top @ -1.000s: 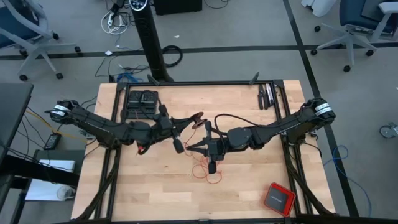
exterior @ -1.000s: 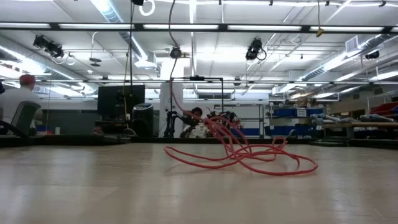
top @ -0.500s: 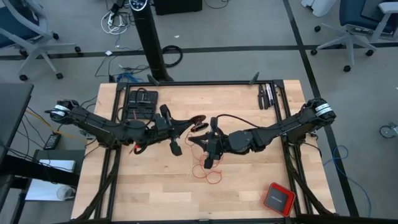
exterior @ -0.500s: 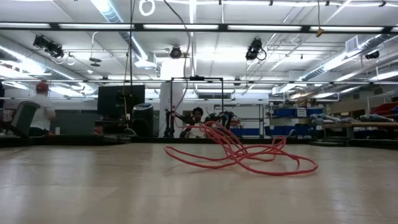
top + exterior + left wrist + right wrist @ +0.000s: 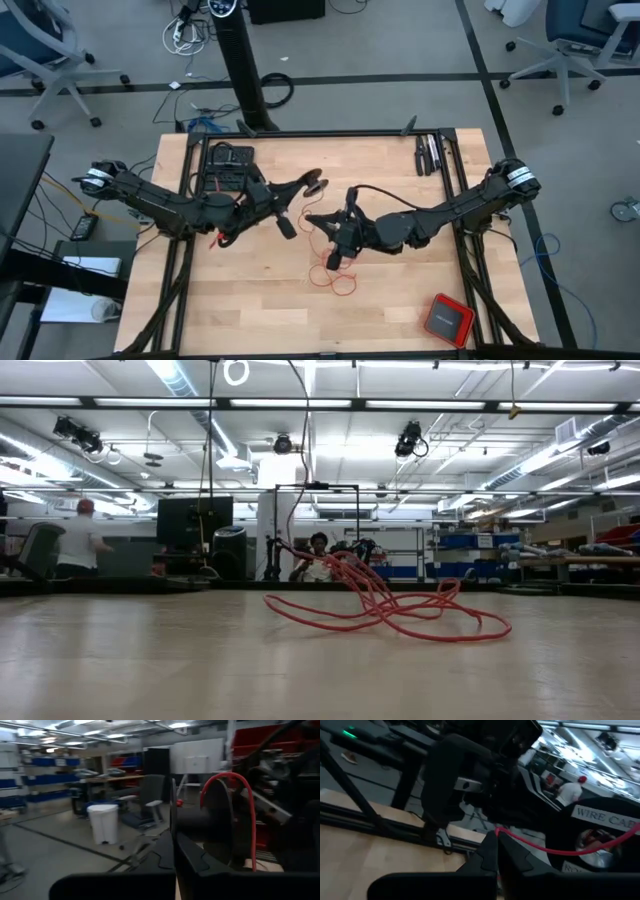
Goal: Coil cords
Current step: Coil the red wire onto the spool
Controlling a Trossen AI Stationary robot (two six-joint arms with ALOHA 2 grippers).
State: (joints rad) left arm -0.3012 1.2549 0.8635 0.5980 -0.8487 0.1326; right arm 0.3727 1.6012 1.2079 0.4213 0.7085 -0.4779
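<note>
Cord of thin red wire [image 5: 338,275] lies in loose loops on the light wooden table [image 5: 400,160], heaped just below the table's middle in the high view, with a strand rising from the pile toward the arms. The right gripper [image 5: 316,221] hangs above that pile, its fingers closed together on the red strand, which runs out from between their tips in the right wrist view to a black spool [image 5: 600,837] printed "WIRE". The left gripper [image 5: 313,184] sits just beyond the right gripper, toward the table's far edge, pinched shut on the spool's dark round flange [image 5: 172,812]. A red square box with a dark top [image 5: 447,318] rests well apart from the pile, near the table's front right corner.
</note>
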